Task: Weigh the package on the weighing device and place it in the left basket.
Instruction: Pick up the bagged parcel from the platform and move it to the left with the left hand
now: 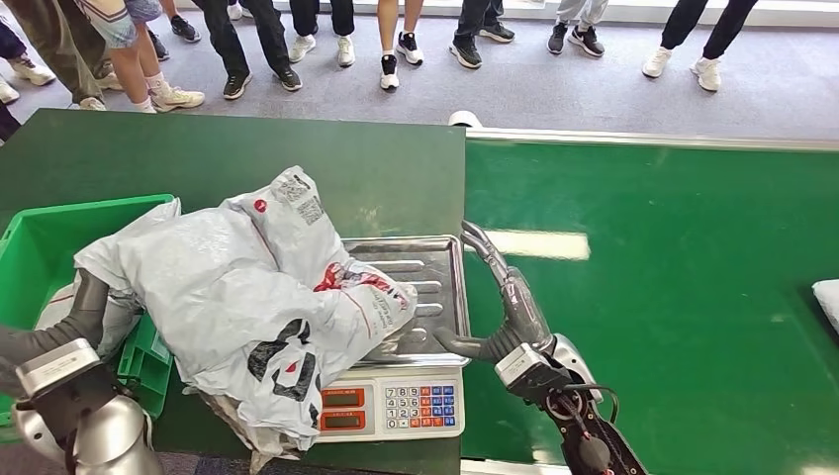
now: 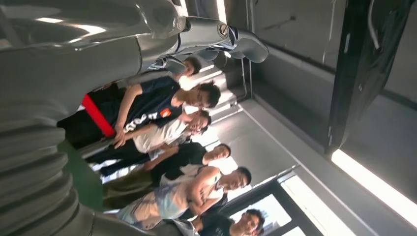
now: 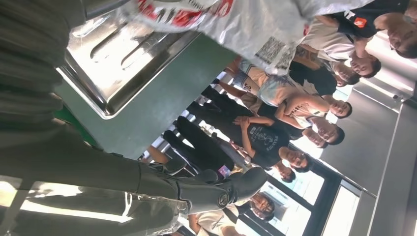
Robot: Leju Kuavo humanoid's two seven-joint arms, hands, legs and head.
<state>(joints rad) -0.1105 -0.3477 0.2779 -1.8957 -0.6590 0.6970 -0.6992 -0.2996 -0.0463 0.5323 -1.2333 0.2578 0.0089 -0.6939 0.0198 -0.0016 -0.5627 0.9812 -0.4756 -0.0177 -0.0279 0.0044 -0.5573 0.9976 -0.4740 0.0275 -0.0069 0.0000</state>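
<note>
One package (image 1: pixel 247 297), a large crumpled grey-white plastic mailer with red and black print and a barcode label, lying partly on the steel tray (image 1: pixel 425 277) of the single weighing device (image 1: pixel 396 401), partly hanging over the tray's left edge toward the one green basket (image 1: pixel 40 237) at the left edge of the dark green tabletop (image 1: pixel 297 158). One corner of the mailer draped over the basket's rim, the lower end covering part of the scale's front left corner. Two red displays and one keypad with coloured keys visible on the scale's front panel. Left hand (image 1: pixel 84 307) under the left side of the package, between basket and bag, fingers hidden by the plastic; cannot tell whether gripping or only touching. In the left wrist view, a silver fingertip (image 2: pixel 246 44) stretched out with nothing in it. Right hand (image 1: pixel 500 297) just beside the tray's right edge, above the seam with the brighter green conveyor belt (image 1: pixel 673 277), fingers extended and spread, thumb pointing toward the tray, holding nothing. One white object (image 1: pixel 829 302) at the belt's right edge, cut off, too little visible to name. Several pairs of legs and shoes of people (image 1: pixel 396 40) standing on the grey floor beyond the far edge of the tabletop.
</note>
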